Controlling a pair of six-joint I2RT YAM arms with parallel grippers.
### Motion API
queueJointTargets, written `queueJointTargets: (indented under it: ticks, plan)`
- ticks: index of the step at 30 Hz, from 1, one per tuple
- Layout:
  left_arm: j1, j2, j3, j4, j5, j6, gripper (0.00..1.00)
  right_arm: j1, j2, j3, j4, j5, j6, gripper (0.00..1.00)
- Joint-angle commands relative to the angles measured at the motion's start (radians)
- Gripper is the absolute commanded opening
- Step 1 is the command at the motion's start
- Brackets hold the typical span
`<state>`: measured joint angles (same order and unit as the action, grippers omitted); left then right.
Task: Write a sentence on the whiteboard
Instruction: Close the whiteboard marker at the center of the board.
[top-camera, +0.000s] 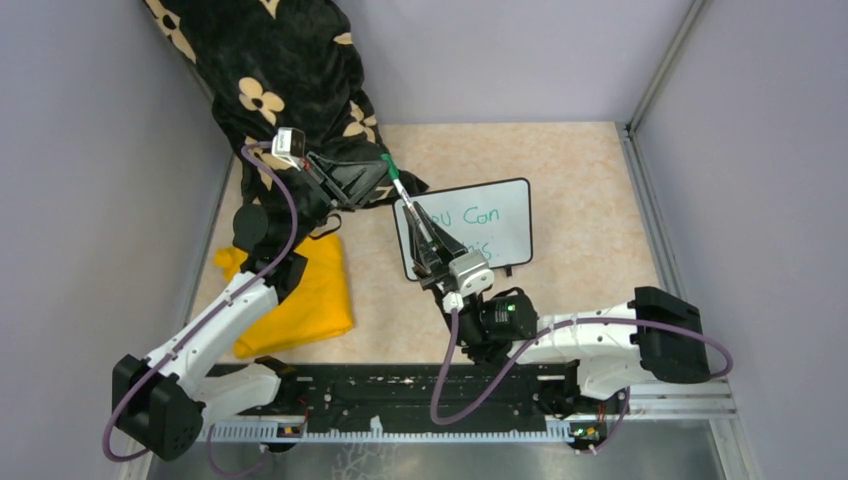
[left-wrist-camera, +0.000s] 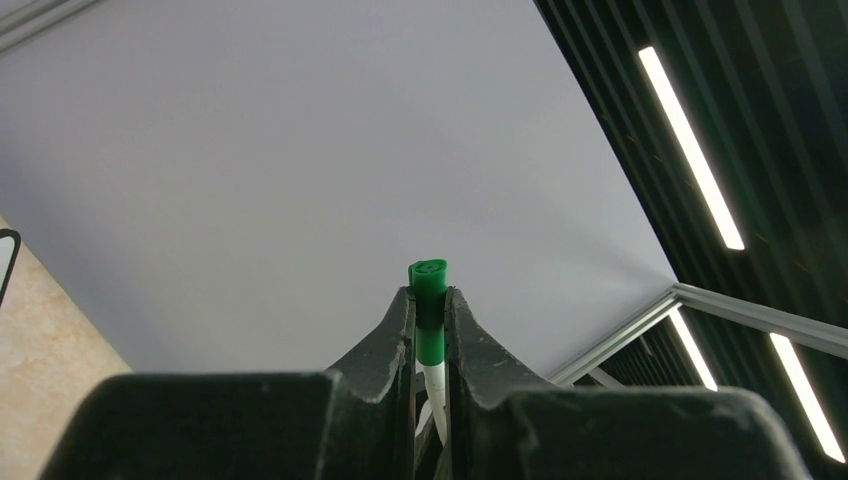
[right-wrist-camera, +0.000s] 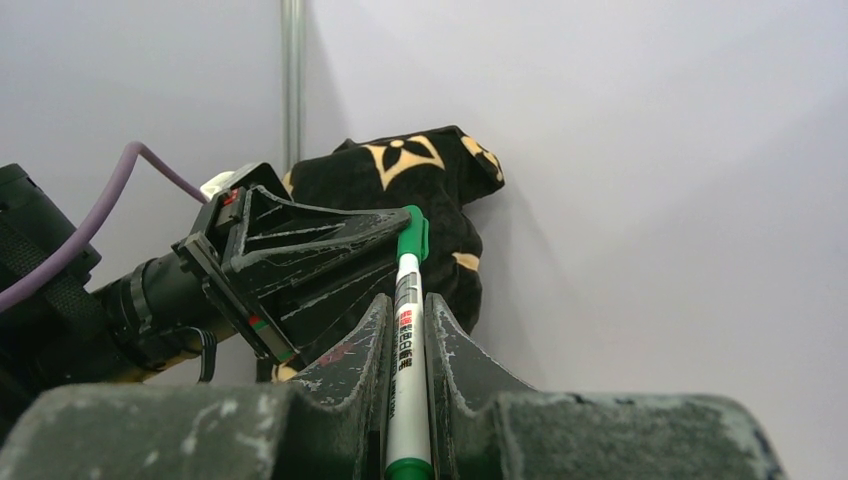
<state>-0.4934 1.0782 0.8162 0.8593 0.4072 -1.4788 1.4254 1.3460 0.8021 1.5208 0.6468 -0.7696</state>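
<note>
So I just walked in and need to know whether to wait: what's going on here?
Both arms are on one marker. The right fingers clamp its barrel, the left fingers pinch its green cap. The whiteboard already carries green writing, partly hidden by the right arm, so the marker is probably being capped.

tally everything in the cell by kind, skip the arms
cloths: 2 (yellow cloth, black flowered cloth)
whiteboard: 1
green marker: 1
total: 4
</note>
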Motion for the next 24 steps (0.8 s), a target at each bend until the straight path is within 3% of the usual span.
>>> queueJointTargets:
  ticks: [1,24]
  plan:
    - [-0.027,-0.032,-0.011,0.013,0.003,0.022,0.0,0.01,0.009,0.052,0.079,0.035,-0.028,0.0]
    - [-0.157,-0.02,-0.052,0.046,-0.074,0.048,0.0,0.011,0.043,0.063,0.201,0.092,-0.099,0.0]
